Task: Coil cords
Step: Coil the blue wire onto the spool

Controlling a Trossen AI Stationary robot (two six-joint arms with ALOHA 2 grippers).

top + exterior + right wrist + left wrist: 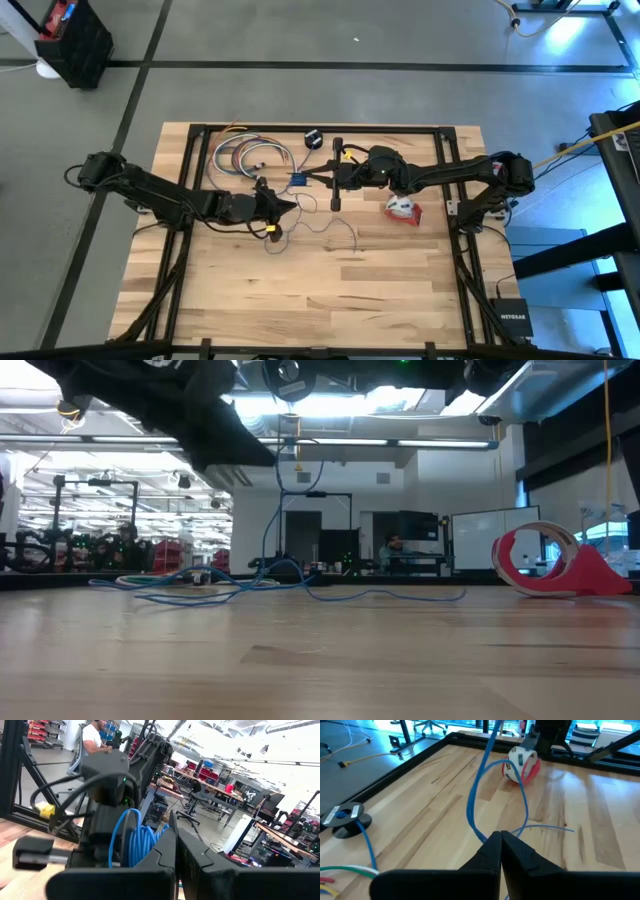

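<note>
The thin blue cord [330, 225] wanders over the table's middle; its black round puck [345, 817] lies by the far rail. Several turns form a coil [136, 840] at my right gripper [176, 822], which is shut, level and raised near the far middle [312, 180]. A strand hangs from there to the table [280, 500]. My left gripper [500, 836] is shut at a raised loop of the cord, left of centre [292, 205]. The red-and-white bundle [404, 208] rests on the table under my right arm. My left gripper has nothing between its fingertips, just short of a raised loop [486, 839] of the blue cord, coming nearly level from the table's left. One strand rises slack from the loop toward the coil; the other runs down to the table. My right gripper is shut on the coil's turns [159, 834], coming level from the table's right. Its own fingers hide the place of contact. The coil stands upright, clear of the table, with a strand hanging below.
A bunch of coloured cables [250, 155] lies at the far left of the table, and its ends show in the left wrist view [345, 870]. A black frame rail [320, 128] runs along the far edge. Bare wood lies toward the near edge [330, 290].
</note>
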